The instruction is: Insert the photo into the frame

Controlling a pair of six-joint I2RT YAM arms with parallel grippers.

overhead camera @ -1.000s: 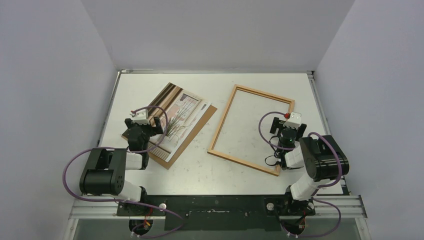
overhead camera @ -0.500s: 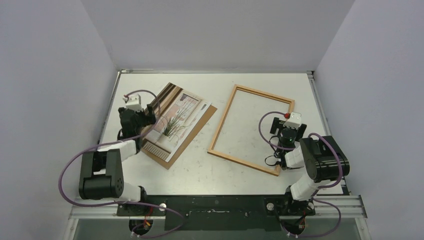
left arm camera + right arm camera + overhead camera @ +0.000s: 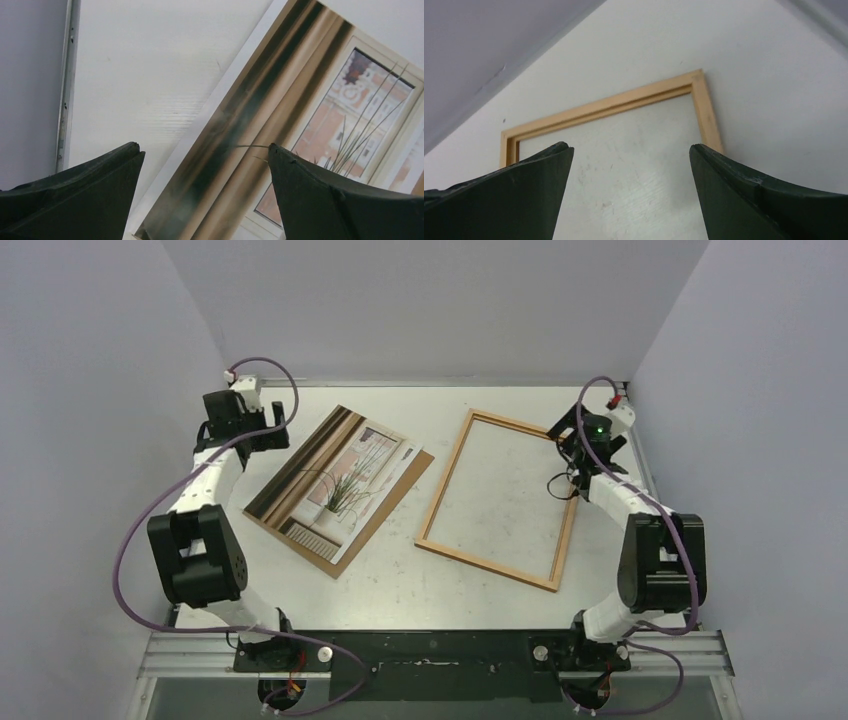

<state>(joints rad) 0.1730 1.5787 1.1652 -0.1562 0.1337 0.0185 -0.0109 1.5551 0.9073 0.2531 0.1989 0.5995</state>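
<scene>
Hanging at about ten o'clock over the white table (image 3: pixel 400 590), the left gripper (image 3: pixel 202 146) has its two dark fingers (image 3: pixel 85 190) spread wide with nothing between them. Through the gap, the left wrist view shows the long edge of the photo (image 3: pixel 340 480), a rectangular paper print with brown, beige and pink bands, thin dark plant stems and a narrow white border. The print lies flat and askew on a plain brown fibreboard backing sheet (image 3: pixel 422 455), whose edge shows along the print's four-o'clock side. The right gripper (image 3: pixel 630 146) is at about two o'clock, its jaws also parted and holding nothing. It looks down on the far right corner of the thin orange-brown wooden picture frame (image 3: pixel 444 478). Bare table shows inside the moulding, so the frame is unfilled. It lies flat and slightly rotated at three o'clock of the print, near it but not touching, with a strip of table between them. Neither gripper touches the print or the frame.
</scene>
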